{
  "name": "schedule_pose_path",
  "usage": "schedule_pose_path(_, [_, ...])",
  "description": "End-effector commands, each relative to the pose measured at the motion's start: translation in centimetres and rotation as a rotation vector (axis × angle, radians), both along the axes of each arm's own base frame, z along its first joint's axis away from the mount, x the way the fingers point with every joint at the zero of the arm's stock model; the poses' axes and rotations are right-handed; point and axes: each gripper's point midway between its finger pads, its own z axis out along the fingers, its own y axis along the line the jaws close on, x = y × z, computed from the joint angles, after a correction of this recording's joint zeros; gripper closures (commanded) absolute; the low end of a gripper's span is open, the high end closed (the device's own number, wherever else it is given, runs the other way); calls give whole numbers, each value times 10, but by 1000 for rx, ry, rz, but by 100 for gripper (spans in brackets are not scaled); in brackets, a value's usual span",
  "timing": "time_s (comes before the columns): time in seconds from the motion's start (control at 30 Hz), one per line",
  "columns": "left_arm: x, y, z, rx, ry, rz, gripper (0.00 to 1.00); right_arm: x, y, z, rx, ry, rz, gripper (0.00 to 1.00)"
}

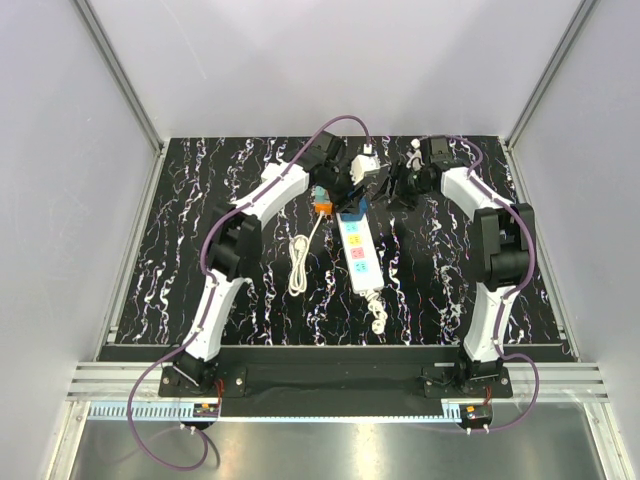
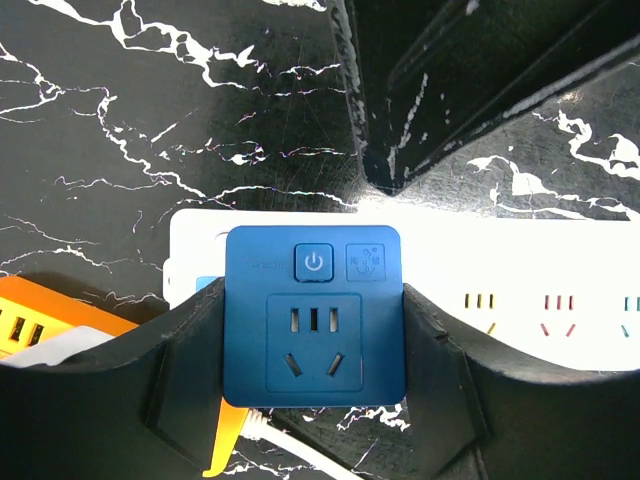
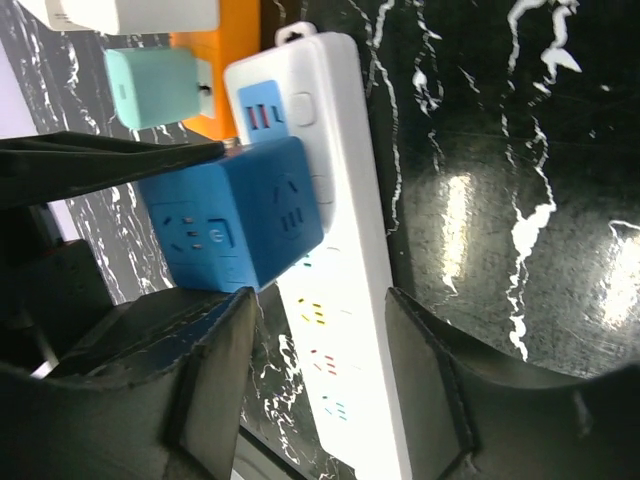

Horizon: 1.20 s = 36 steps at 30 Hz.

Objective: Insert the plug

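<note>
Holds blue plug [image 2: 314, 320] in left tool [image 2: 312, 300] over white power strip [image 2: 540, 260]; right tool [image 3: 318, 320] open, empty; seems not pushed in yet

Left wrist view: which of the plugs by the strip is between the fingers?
The solid-blue cube plug, clamped by the left gripper; the mint adapter and orange plug lie free beside the strip.

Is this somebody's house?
Probably a robot lab booth: plain walls box in a table, a left arm and right arm are bolted to its edge, a power strip lies on it.
</note>
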Motion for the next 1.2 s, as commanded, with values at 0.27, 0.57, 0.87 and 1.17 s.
schedule_pose_path(0.27, [-19,36,-51,121,118,49,80,9,39,33,34,-100,107,50])
schedule_pose_path(0.57, [-13,40,-35,124,68,82,47,10,56,-22,-99,-15,158,50])
schedule_pose_path(0.87, [2,55,8,114,-47,246,1,4,49,-48,-253,36,152,59])
schedule_pose_path(1.17, [0,62,72,18,-164,321,1,-4,48,-58,-315,46,159,62])
